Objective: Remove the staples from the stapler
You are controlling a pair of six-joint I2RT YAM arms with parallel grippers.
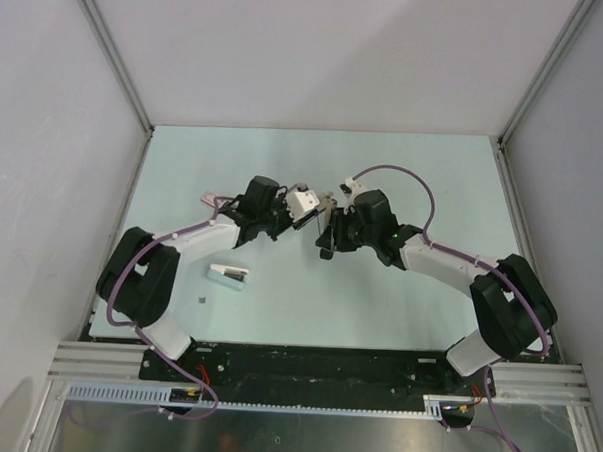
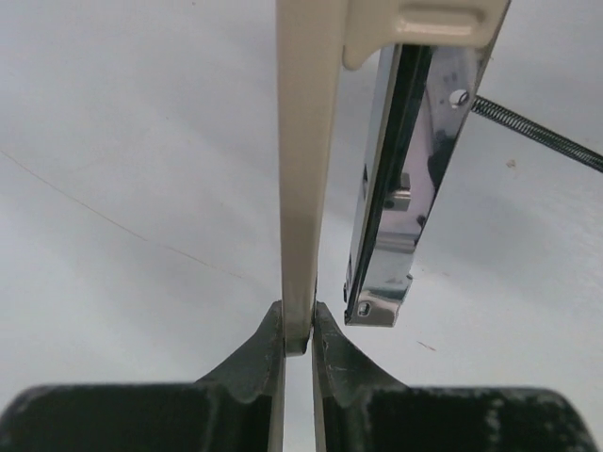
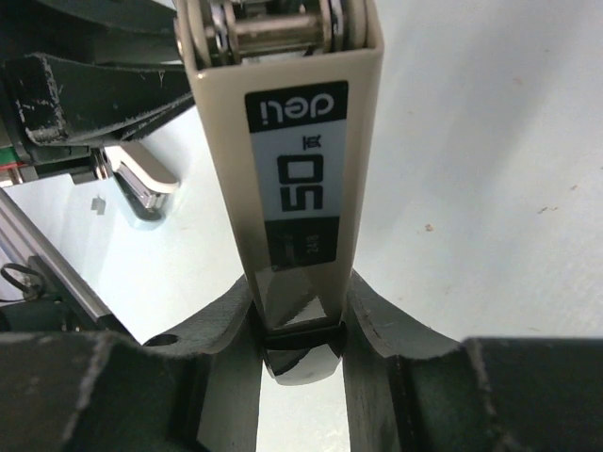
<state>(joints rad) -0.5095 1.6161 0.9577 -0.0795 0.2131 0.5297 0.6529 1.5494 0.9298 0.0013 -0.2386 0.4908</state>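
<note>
Both grippers hold the opened stapler above the middle of the table. My left gripper is shut on the end of the stapler's thin beige arm. The chrome magazine hangs open beside it, with a thin spring stretched to the right. My right gripper is shut on the beige body, labelled "deli 50", near its black end. In the top view the left gripper and right gripper face each other. A tiny grey block, the staples, lies on the table near the left arm and shows in the right wrist view.
A small white rectangular object with a dark strip lies on the table by the left arm, also in the right wrist view. Grey walls close in the pale table on three sides. A metal rail runs along the near edge.
</note>
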